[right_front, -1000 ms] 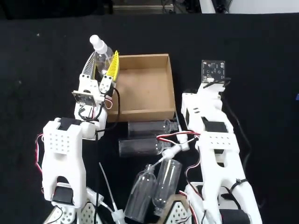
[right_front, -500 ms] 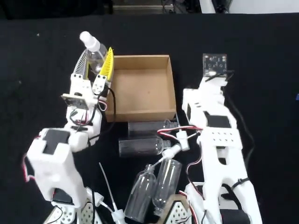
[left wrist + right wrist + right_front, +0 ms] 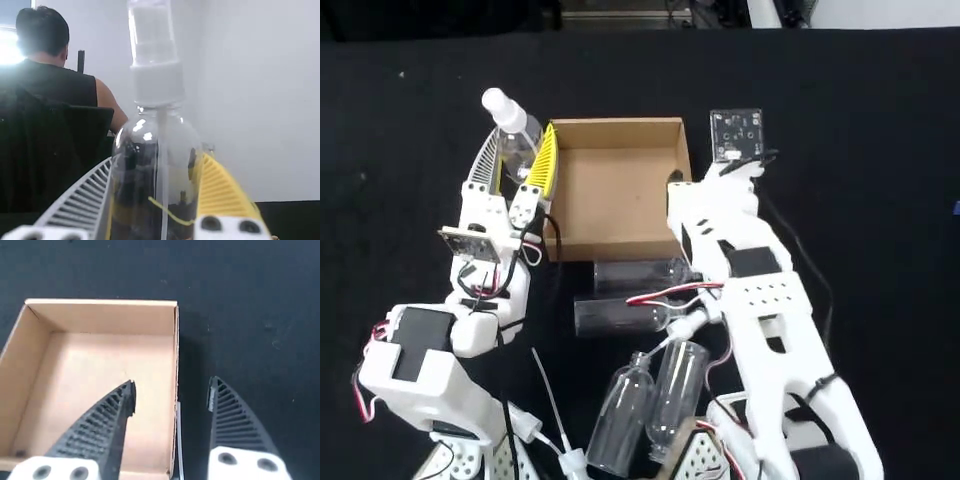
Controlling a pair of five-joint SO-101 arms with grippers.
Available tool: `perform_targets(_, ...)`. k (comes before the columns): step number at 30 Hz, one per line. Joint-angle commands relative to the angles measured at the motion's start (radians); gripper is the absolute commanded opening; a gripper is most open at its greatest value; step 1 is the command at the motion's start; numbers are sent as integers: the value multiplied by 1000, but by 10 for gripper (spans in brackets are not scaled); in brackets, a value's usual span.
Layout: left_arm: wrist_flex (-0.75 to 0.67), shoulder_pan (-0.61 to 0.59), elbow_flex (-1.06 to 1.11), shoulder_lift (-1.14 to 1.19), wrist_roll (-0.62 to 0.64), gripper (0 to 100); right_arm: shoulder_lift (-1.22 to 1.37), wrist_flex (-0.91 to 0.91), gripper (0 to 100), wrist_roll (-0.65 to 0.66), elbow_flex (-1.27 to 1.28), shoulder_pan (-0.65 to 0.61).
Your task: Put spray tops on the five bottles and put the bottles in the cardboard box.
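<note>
Now: capped bottle drawn off to the box's left, right arm swung in over the box

Over the last second the left end effector (image 3: pixel 523 133) has been carried leftward. The capped bottle (image 3: pixel 517 147) it is clamped around is now seen just outside the left wall of the cardboard box (image 3: pixel 620 122), no longer overlapping that wall. The bottle is gripped by its body between the grey and yellow fingers, with the spray top (image 3: pixel 497 101) seated on the neck and pointed away from the arm. In the left wrist view the top is seen standing above the fingers with the room behind, so the bottle is judged to be lifted off the surface (image 3: pixel 880 150).

In the same interval the right arm has been swung toward the box. The right end effector (image 3: pixel 172 384) is partly open with nothing between its fingers. It is held above the box's right wall, one finger over the box floor and the other over the surface outside.

Between the arm bases four other bottles (image 3: pixel 635 273) are lying on the surface, with no tops seen seated on them. A loose spray top (image 3: pixel 574 462) is lying near the front edge. The task is judged to be early: one bottle is capped and not yet boxed. Whether the right arm is meant for a handover or for steadying the box cannot be told.
</note>
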Motion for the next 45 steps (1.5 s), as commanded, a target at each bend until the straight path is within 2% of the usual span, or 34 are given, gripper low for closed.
perform_targets(1,-17,4,7,-55,6,30,128,-29,215,0,-96,3)
perform_targets(8,-17,4,31,-51,8,30,414,100,219,0,-337,54)
perform_targets(16,-17,4,31,-51,8,30,555,118,214,11,-412,49)
perform_targets(19,-12,4,31,-51,8,30,578,120,134,103,-412,37)
perform_targets(22,-12,4,31,-51,8,30,593,120,15,170,-410,14)
perform_targets(31,-12,4,22,-51,8,30,567,118,11,336,-355,-18)
perform_targets(38,-14,4,22,-51,8,30,469,117,11,393,-265,-60)
perform_targets(45,-12,4,22,-51,8,30,452,120,11,466,-239,-44)
